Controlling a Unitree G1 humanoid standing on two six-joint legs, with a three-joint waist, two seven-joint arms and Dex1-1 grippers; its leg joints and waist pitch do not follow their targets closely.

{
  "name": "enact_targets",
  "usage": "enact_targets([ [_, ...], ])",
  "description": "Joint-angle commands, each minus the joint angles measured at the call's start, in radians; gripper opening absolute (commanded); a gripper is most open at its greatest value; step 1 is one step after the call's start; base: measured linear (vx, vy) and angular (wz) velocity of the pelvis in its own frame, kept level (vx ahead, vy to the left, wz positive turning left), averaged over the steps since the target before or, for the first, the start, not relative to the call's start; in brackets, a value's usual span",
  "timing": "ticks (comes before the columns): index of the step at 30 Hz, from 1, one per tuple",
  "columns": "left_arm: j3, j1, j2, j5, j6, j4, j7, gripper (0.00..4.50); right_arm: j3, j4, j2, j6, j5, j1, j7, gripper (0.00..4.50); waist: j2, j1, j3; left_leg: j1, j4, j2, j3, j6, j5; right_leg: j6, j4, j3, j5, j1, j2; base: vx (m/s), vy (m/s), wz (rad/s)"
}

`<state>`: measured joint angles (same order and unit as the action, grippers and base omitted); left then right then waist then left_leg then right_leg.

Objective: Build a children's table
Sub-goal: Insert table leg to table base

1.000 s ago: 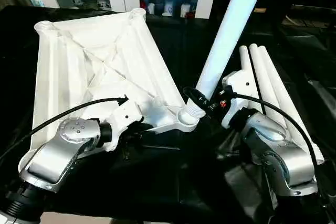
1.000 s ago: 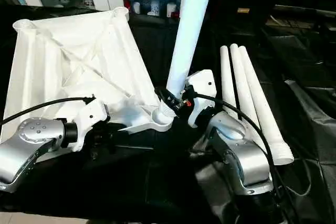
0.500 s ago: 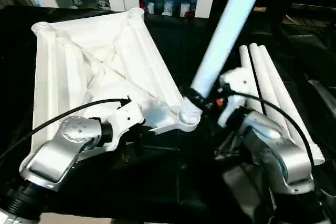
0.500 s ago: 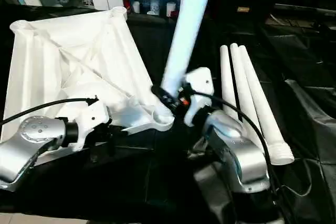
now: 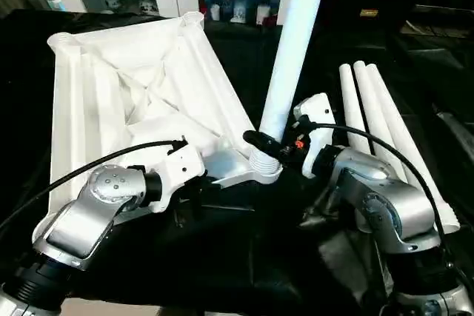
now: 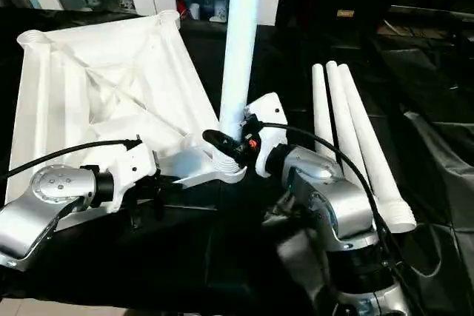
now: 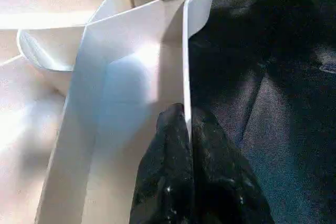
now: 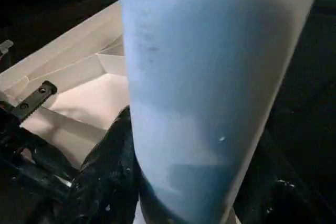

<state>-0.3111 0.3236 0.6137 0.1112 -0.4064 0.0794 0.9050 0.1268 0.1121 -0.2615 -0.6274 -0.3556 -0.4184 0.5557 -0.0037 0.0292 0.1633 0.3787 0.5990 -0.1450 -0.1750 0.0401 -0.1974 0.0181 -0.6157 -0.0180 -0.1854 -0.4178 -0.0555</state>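
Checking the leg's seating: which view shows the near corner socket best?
Left eye view: the socket shows whole, with the leg standing at it in the right gripper. Right eye shows the same. Left wrist catches its ribbed rim; right wrist mostly shows the leg.

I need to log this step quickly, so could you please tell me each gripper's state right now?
Left gripper: shut on a rib of the tabletop.
Right gripper: shut on the leg standing in the corner socket.

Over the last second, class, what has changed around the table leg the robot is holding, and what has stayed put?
The leg in the right gripper has swung from a rightward lean to nearly upright over the near corner socket. The left gripper still pinches the tabletop edge. The three spare legs lie as before.
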Motion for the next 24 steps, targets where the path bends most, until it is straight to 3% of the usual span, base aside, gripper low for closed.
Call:
enact_targets([
  [1,0.001,-0.01,-0.013,-0.006,0.021,-0.027,-0.019,0.0,0.013,-0.02,-0.016,-0.034,0.0,-0.001,0.013,1.87,-0.003,-0.006,-0.058,-0.019,-0.086,-0.073,0.026,-0.026,-0.14,0.216,0.076,0.053,-0.249,0.043,-0.085,0.0,0.0,0.0],
  [10,0.009,0.0,-0.015,-0.01,0.035,-0.038,-0.006,0.0,-0.021,-0.04,-0.049,-0.084,-0.038,-0.033,0.056,1.87,-0.002,-0.004,-0.055,-0.018,-0.087,-0.075,0.025,-0.036,-0.133,0.216,0.079,0.054,-0.25,0.039,-0.085,0.0,0.0,0.0],
  [12,0.011,0.004,-0.018,-0.007,0.036,-0.039,-0.004,0.0,-0.022,-0.069,-0.042,-0.075,-0.039,-0.043,0.065,1.87,0.003,-0.005,-0.051,-0.018,-0.089,-0.074,0.026,-0.031,-0.154,0.218,0.082,0.054,-0.276,0.037,-0.086,0.0,0.0,0.0],
  [17,0.009,0.011,-0.024,-0.012,0.043,-0.051,0.003,0.0,-0.006,-0.142,-0.03,-0.044,-0.033,-0.061,0.097,1.87,0.001,-0.006,-0.046,-0.02,-0.092,-0.075,0.026,-0.025,-0.178,0.206,0.089,0.055,-0.332,0.034,-0.088,0.0,0.0,0.0],
  [24,0.019,0.025,-0.029,-0.016,0.046,-0.061,-0.008,0.0,-0.025,-0.22,-0.011,0.002,-0.036,-0.056,0.108,1.86,-0.001,-0.005,-0.04,-0.021,-0.1,-0.077,0.028,-0.021,-0.203,0.187,0.097,0.056,-0.402,0.03,-0.09,0.0,0.0,0.0],
])
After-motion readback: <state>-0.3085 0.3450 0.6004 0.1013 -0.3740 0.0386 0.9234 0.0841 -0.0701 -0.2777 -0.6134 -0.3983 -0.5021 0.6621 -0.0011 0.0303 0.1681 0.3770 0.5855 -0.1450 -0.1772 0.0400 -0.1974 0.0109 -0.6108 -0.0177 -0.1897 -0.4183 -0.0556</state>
